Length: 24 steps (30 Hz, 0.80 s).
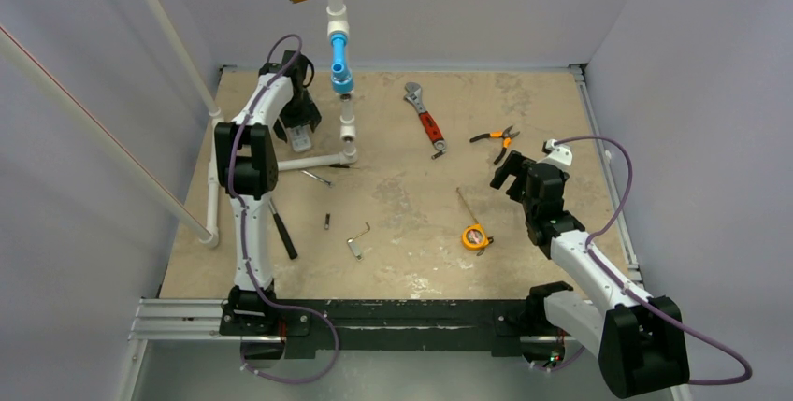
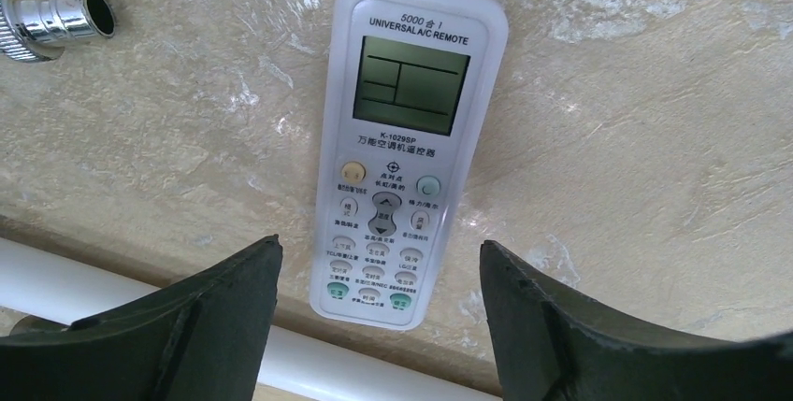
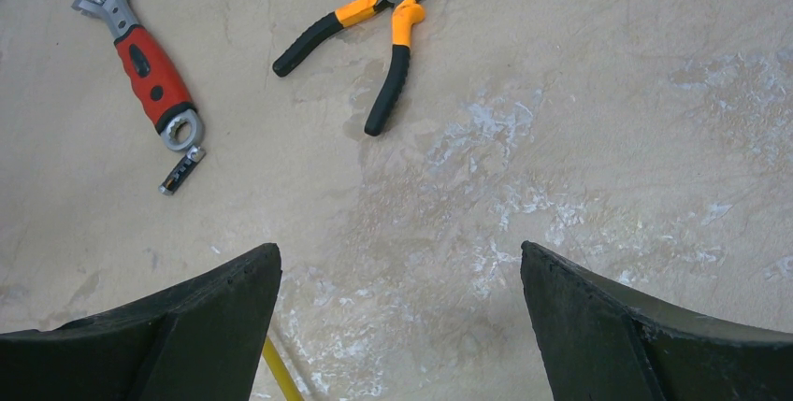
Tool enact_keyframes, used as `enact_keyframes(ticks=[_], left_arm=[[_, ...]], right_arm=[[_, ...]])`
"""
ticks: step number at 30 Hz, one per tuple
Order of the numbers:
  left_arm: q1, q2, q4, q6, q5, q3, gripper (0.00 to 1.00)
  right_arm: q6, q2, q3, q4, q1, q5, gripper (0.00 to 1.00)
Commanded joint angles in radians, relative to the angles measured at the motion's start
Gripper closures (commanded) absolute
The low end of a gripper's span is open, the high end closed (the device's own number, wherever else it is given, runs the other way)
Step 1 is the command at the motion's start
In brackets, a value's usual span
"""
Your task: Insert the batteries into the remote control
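From above first. Reaching out to the far left corner with the left arm (image 1: 251, 153), elbow folded high, wrist tipped down over the remote control (image 1: 300, 142). Lying flat on the worktop (image 1: 402, 205) there, just beside the white pipe (image 1: 313, 163) and near the foot of the upright pipe stack (image 1: 341, 55). Over on the right, holding the right arm (image 1: 570, 251) low and slanted forward, wrist lifted above bare worktop, with pliers (image 1: 497, 142) just ahead, a wrench (image 1: 427, 121) further left and a yellow tape measure (image 1: 475, 236) off to the left.

Down to the left wrist. Looking straight onto the remote control: face up, display at the far end, buttons at the near end, framed between the dark left fingers (image 2: 187, 326). With the left jaws spread wide, wider than the remote, touching nothing. White pipe just beside the near end, and a chrome fitting (image 2: 56, 16) up in the top left corner.

Now the right wrist. Staring at bare worktop between the right fingers (image 3: 168, 336), with the right jaws wide apart too, gripping nothing. Red-handled wrench at upper left, with a small dark metal piece (image 3: 181, 170) just off its ring end. Pliers at top centre, and a strip of yellow tape (image 3: 281, 373) poking in by one finger.
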Motion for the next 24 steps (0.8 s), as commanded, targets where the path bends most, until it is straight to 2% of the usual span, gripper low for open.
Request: enact_keyframes(ticks=[1,9,16,24], left_arm=[[0.006,-0.01,0.008,0.026,-0.022,0.026,0.26],[0.015,0.0,-0.005,0.046,-0.01,0.033,0.27],[0.055,0.012,-0.018,0.018,0.066,0.033,0.22],[0.08,0.042,0.008,0.028,0.185,0.047,0.29]], right_arm=[[-0.002,-0.013,0.003,0.034,0.003,0.012,0.02],[-0.001,-0.016,0.003,0.034,0.003,0.008,0.02],[0.003,-0.019,-0.001,0.038,0.003,0.003,0.02],[0.004,-0.017,-0.005,0.043,0.003,0.003,0.02]])
